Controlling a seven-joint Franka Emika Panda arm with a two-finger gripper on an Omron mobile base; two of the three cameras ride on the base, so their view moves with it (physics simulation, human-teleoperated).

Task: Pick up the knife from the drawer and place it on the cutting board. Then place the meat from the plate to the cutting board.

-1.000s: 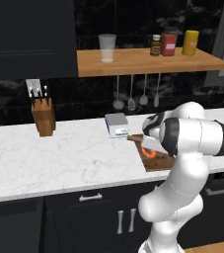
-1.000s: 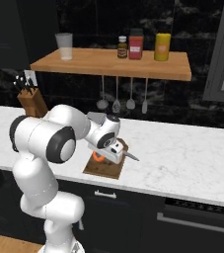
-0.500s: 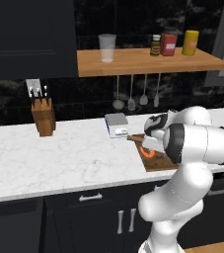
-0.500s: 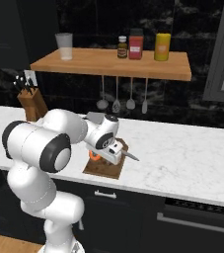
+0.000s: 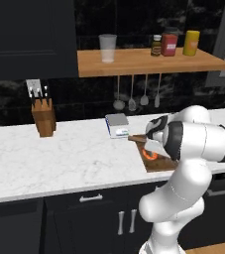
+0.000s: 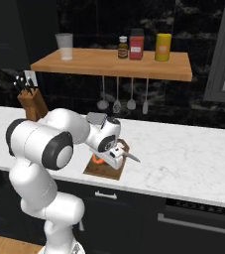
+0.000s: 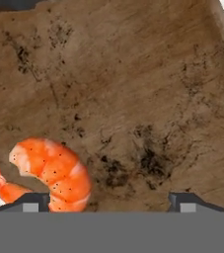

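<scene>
My hand (image 7: 108, 200) was let go, wide open, over cutting board (image 7: 133, 89). Meat (image 7: 54, 173) lay on board: small, soft, slippery. Best pinch its fat middle.

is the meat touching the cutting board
Touching. The hand view shows the meat lying flat on the cutting board, no gap or shadow beneath it. The gripper hangs open over it.
</scene>
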